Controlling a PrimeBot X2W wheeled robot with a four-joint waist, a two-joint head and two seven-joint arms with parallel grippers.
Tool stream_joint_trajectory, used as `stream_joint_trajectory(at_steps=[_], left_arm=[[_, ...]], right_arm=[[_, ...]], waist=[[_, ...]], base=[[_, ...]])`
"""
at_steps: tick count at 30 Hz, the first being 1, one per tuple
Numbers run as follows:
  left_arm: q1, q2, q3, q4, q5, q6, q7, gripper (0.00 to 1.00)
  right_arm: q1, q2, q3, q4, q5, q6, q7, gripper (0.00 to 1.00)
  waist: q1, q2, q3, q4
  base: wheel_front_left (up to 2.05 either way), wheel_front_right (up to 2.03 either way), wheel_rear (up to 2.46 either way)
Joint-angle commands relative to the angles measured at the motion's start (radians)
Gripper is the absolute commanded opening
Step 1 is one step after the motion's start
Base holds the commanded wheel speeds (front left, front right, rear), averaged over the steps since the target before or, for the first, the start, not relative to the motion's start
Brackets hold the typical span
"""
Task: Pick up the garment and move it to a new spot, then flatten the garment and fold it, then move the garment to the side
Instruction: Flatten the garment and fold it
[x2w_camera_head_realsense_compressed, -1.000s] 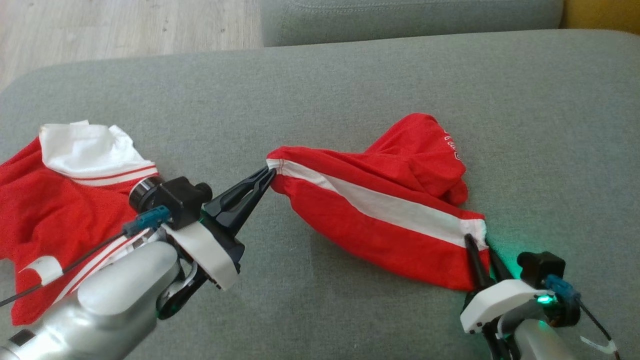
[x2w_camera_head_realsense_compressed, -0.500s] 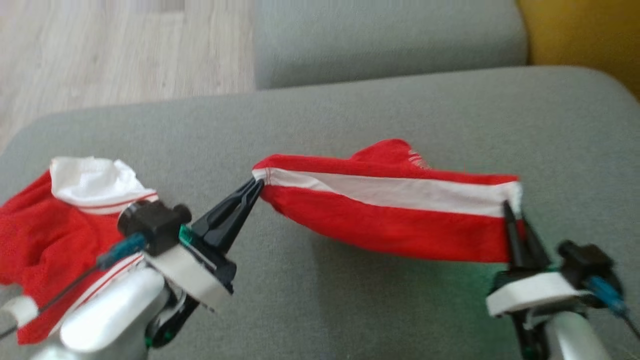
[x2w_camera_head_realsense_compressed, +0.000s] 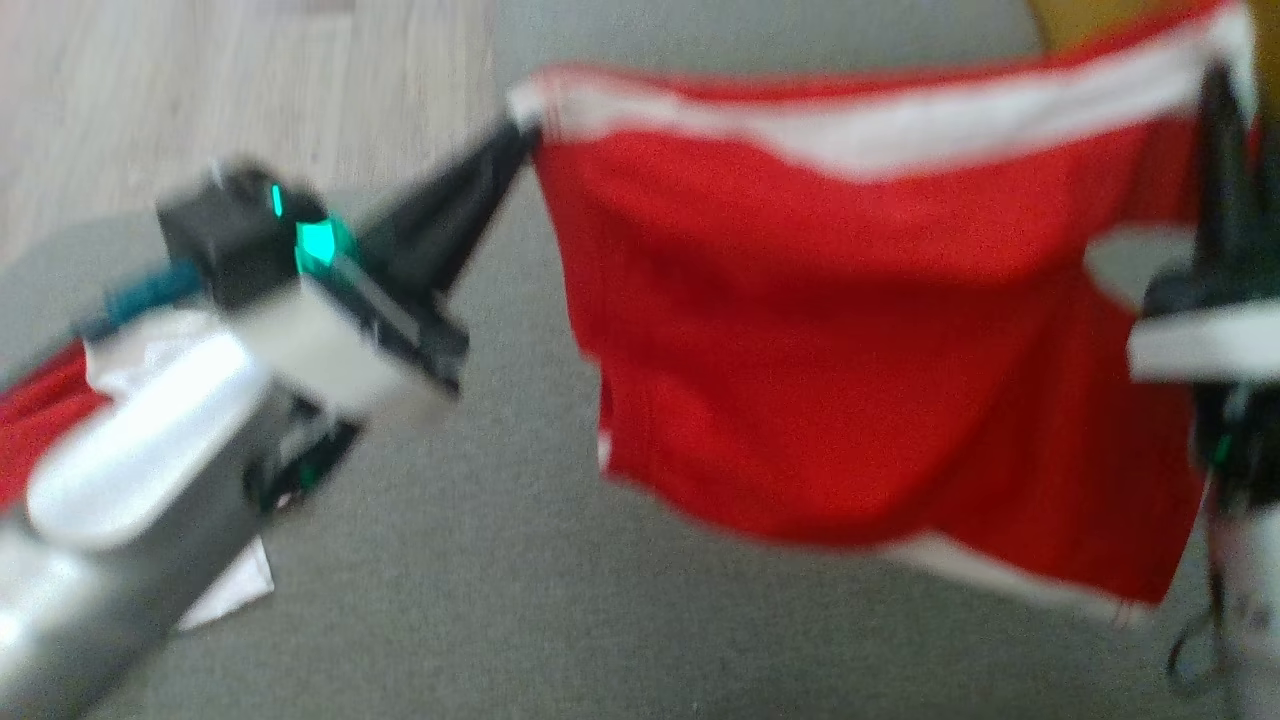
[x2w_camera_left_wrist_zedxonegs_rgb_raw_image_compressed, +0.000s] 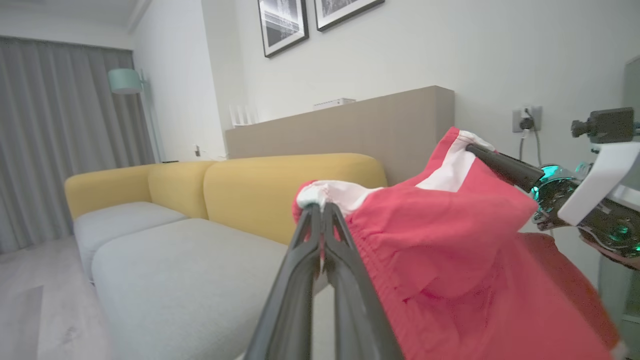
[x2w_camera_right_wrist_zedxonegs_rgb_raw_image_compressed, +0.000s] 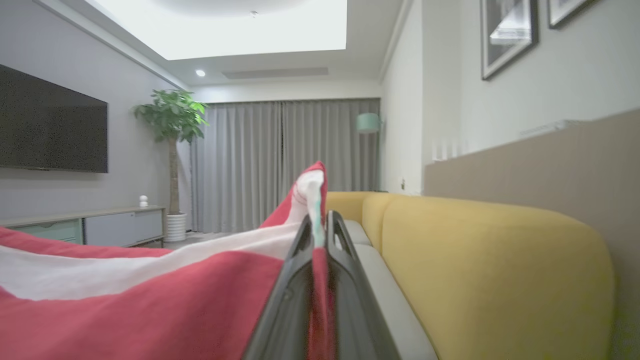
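**Head view.** The red garment (x2w_camera_head_realsense_compressed: 860, 330), with a white band along its top, hangs as a sheet above the grey sofa cushion (x2w_camera_head_realsense_compressed: 480, 600). Blur hides whether the lower hem clears the cushion. The left gripper (x2w_camera_head_realsense_compressed: 520, 135) is clamped on one upper corner of the band and the right gripper (x2w_camera_head_realsense_compressed: 1215, 90) on the other. Risk: each hold looks like a thin pinch at the very end of the band, so a sharp swing or too wide a spread of the arms could pull a corner free. A second red garment (x2w_camera_head_realsense_compressed: 40, 430) lies on the cushion at the left edge, and a low carry could drag the hem across it. Pale wood floor (x2w_camera_head_realsense_compressed: 250, 90) lies beyond.

**Left wrist view.** The left fingers are pressed together on bunched white and red fabric. The cloth between the two holds sags in folds and would likely land creased unless drawn taut first. Behind stand a yellow sofa back (x2w_camera_left_wrist_zedxonegs_rgb_raw_image_compressed: 280, 185), a grey curtain (x2w_camera_left_wrist_zedxonegs_rgb_raw_image_compressed: 60, 140), a floor lamp (x2w_camera_left_wrist_zedxonegs_rgb_raw_image_compressed: 124, 80) and framed pictures (x2w_camera_left_wrist_zedxonegs_rgb_raw_image_compressed: 282, 22).

**Right wrist view.** The right fingers close on a narrow edge of fabric that stands up between them. To an onlooker the bite looks shallow, though its depth cannot be told. A television (x2w_camera_right_wrist_zedxonegs_rgb_raw_image_compressed: 50, 130) and a potted plant (x2w_camera_right_wrist_zedxonegs_rgb_raw_image_compressed: 172, 120) line the far wall
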Motion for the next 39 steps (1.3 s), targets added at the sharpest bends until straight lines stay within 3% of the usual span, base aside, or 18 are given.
stream_joint_trajectory(at_steps=[1, 10, 16, 22, 27, 32, 39], left_arm=[[-0.118, 0.007, 0.065, 0.026, 0.005, -0.009, 0.005, 0.0], [-0.468, -0.147, 0.062, 0.377, 0.091, -0.023, -0.099, 0.0], [-0.437, -0.185, 0.007, 0.421, 0.083, -0.023, -0.113, 0.0], [-0.221, -0.198, -0.029, 0.379, 0.112, -0.023, -0.113, 0.0], [0.032, -0.201, -0.076, 0.341, 0.165, -0.023, -0.113, 0.0], [0.215, -0.194, -0.101, 0.313, 0.172, -0.023, -0.113, 0.0], [0.41, -0.164, -0.072, 0.208, 0.175, -0.016, -0.113, 0.0]], right_arm=[[-0.113, -0.034, 0.031, 0.007, 0.017, -0.001, 0.004, 0.0], [-0.536, -0.092, 0.075, 0.343, 0.053, -0.001, -0.109, 0.0], [-0.584, -0.103, 0.108, 0.484, 0.06, -0.001, -0.163, 0.0], [-0.417, -0.102, 0.13, 0.584, 0.104, -0.001, -0.161, 0.0], [-0.19, -0.107, 0.125, 0.564, 0.142, -0.001, -0.169, 0.0], [0.011, -0.107, 0.097, 0.465, 0.156, -0.001, -0.159, 0.0], [0.309, -0.07, -0.019, 0.168, 0.146, -0.001, -0.097, 0.0]], waist=[[0.0, 0.0, 0.083, 0.02], [0.0, 0.0, 0.281, 0.062], [0.0, 0.0, 0.31, 0.073], [0.0, 0.0, 0.3, 0.084], [0.0, 0.0, 0.248, 0.084], [0.0, 0.0, 0.197, 0.085], [0.0, 0.0, 0.129, 0.085]], base=[[0.0, 0.0, 0.0], [0.0, 0.0, 0.0], [0.0, 0.0, 0.0], [0.0, 0.0, 0.0], [0.0, 0.0, 0.0], [0.0, 0.0, 0.0], [0.0, 0.0, 0.0]])
